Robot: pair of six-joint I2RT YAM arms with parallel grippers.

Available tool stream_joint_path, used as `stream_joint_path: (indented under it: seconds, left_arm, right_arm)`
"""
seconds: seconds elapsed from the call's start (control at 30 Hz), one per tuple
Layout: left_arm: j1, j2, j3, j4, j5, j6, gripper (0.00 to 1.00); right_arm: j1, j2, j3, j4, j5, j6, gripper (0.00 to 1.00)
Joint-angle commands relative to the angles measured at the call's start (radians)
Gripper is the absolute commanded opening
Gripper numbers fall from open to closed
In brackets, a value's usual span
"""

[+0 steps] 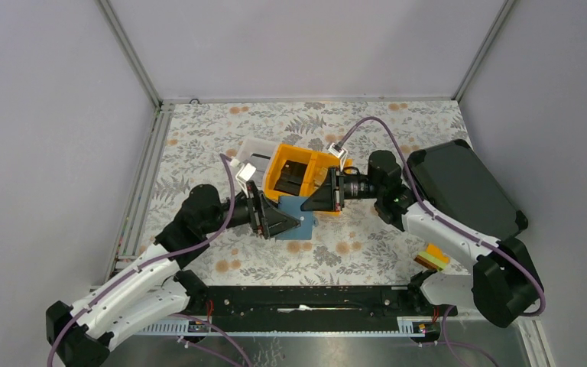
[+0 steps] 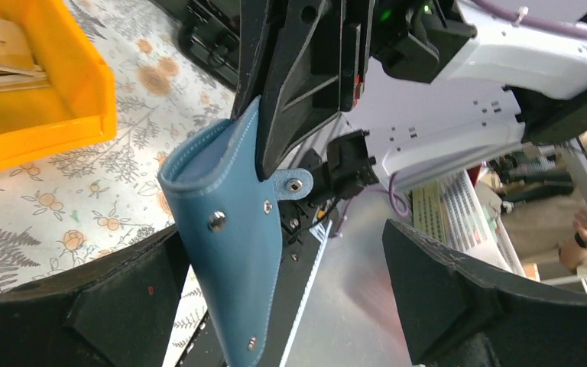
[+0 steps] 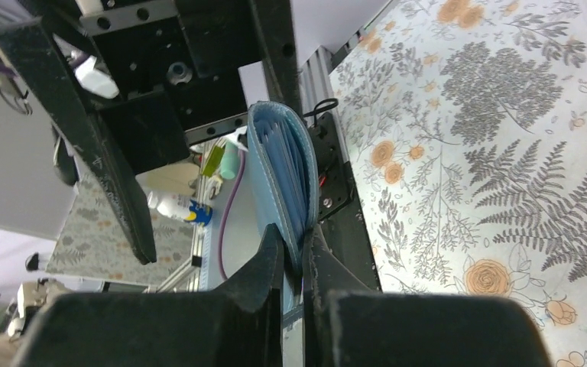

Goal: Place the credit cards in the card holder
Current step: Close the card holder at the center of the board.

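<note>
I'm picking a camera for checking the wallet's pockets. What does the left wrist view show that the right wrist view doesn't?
Only left wrist: the outer face of the card holder, with snap studs and tab, plus the orange bin holding cards. Only right wrist: the holder's lighter blue inner pockets, seen edge-on. Both: the right gripper shut on the holder, above the floral table.

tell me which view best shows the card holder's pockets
Right wrist: it looks into the card holder, pale blue pockets visible. Left wrist shows only its teal outside; top external, a small blue patch.
</note>
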Motion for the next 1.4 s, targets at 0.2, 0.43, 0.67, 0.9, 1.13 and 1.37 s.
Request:
stream_joint_path:
  seconds: [0.2,0.43,0.67,0.9,1.13,1.37]
  left_arm:
    - [0.011,0.095,0.056,-0.054,0.200,0.090,0.60]
    - [0.011,0.099,0.041,-0.054,0.197,0.087,0.17]
    - [0.035,0.094,0.147,-0.255,-0.005,0.229,0.00]
    - [0.114,0.086,0.194,-0.264,0.006,0.276,0.00]
    - [0.172,0.101,0.168,-0.211,0.095,0.241,0.00]
    - [0.187,0.114,0.159,-0.186,0.122,0.221,0.00]
  right_arm:
    - [-0.003,-0.059,0.046,-0.053,-0.095,-0.060,0.00]
    - [-0.004,-0.041,0.067,-0.065,-0.096,-0.063,0.00]
    - [-0.010,-0.143,0.092,-0.298,0.199,-0.189,0.71]
    - [-0.021,-0.262,0.019,-0.350,0.385,-0.220,0.77]
    - [-0.021,-0.204,-0.009,-0.303,0.218,-0.191,0.54]
    - [-0.006,-0.170,-0.017,-0.248,0.200,-0.160,0.49]
